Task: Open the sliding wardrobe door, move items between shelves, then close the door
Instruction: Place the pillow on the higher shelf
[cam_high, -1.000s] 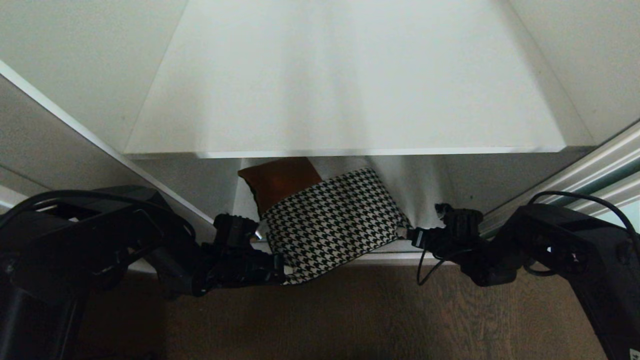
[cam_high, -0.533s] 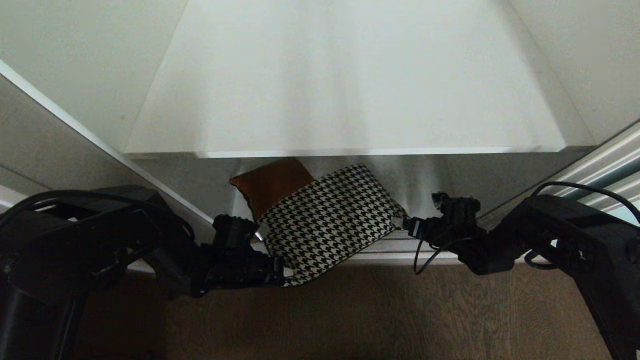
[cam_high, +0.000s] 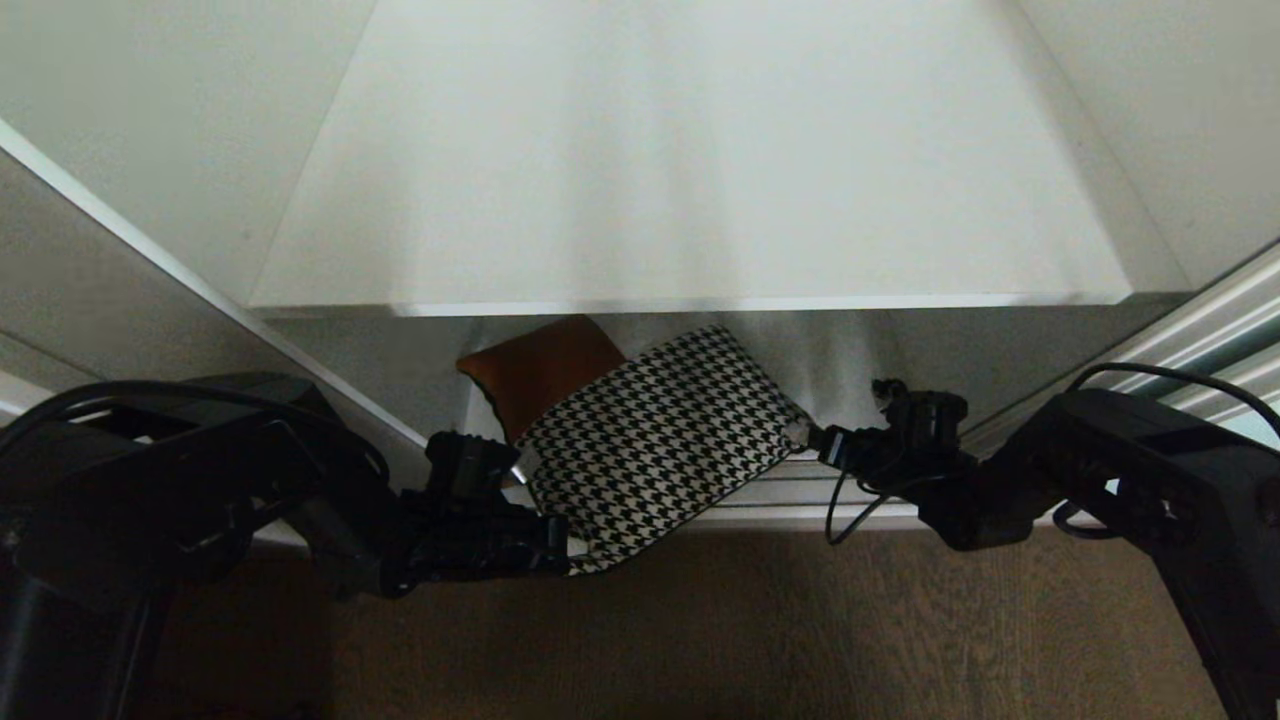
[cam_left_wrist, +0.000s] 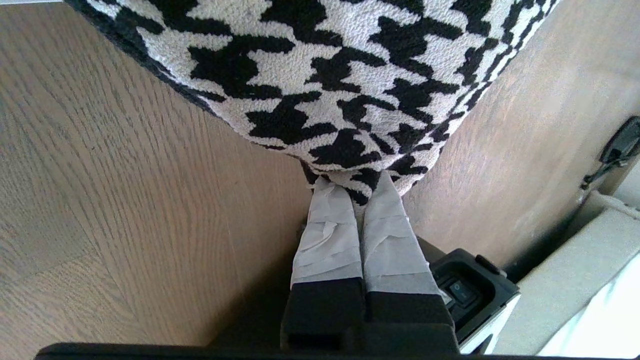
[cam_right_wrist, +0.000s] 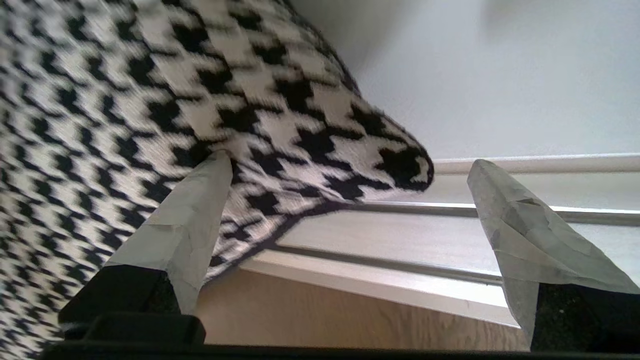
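- The houndstooth bundle (cam_high: 655, 430) lies tilted at the front of the lower shelf (cam_high: 860, 375); its near left corner hangs out past the shelf's front edge over the wooden floor (cam_high: 760, 630).
- The left end effector (cam_high: 560, 545) is pinched tight on that overhanging corner; in the left wrist view its two taped fingers (cam_left_wrist: 330, 235) press together with the black-and-white fabric (cam_left_wrist: 325, 75) caught between their tips.
- The right end effector (cam_high: 815, 445) sits at the bundle's right corner with its jaws spread wide, gripping nothing.
- In the right wrist view one taped finger (cam_right_wrist: 192, 220) lies against the patterned face of the bundle (cam_right_wrist: 150, 125), while the other stands apart from the fabric, with the pointed corner between the two.
- An orange-brown fabric piece (cam_high: 535, 370) shows behind the houndstooth bundle, partly hidden by it and by the shelf above.
- The upper shelf (cam_high: 690, 160) is a broad white board filling the upper part of the head view, with its pale front edge running just above the bundle.
- A silvery door track (cam_high: 1200, 320) runs diagonally along the right side, beside the right arm.
- Both dark arms reach in low from the two sides, the bundle between them.
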